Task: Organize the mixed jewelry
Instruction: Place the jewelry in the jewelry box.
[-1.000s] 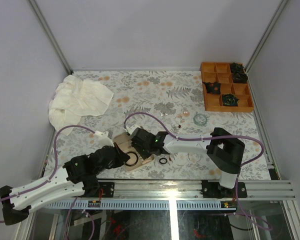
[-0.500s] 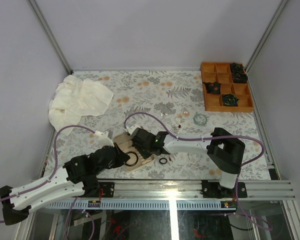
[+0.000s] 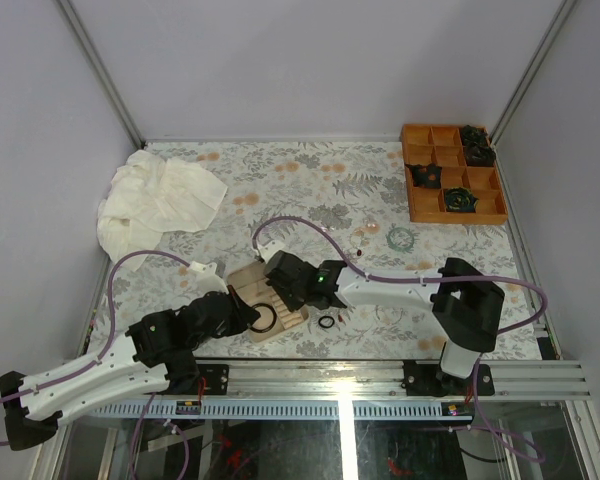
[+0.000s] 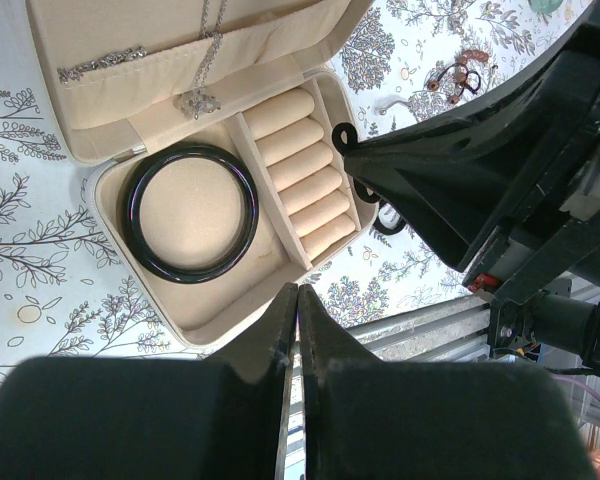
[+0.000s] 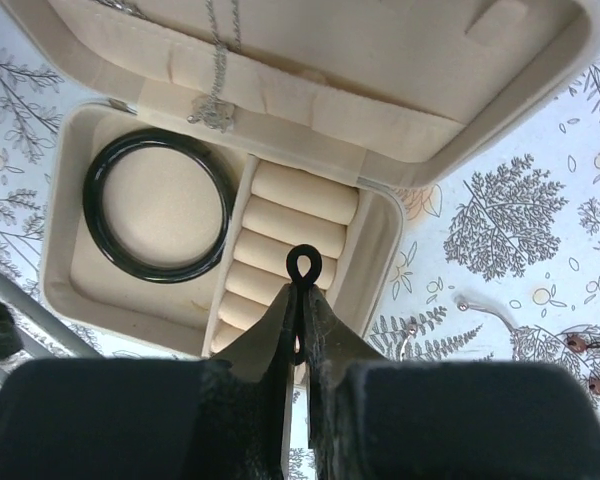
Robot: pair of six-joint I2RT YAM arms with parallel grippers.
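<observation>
Black ring (in right gripper) lifted slightly.

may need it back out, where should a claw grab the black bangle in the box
Straight down onto the band of the glossy black bangle, one finger inside the loop, one outside, probably on the side away from the lid of the beige padded box: it lies flat, with more pad there.

The right gripper, its jaws pressed together, pinches a small black ring above the cushioned rolls of an open beige jewelry box. A glossy black bangle lies in the box's left compartment.
</observation>
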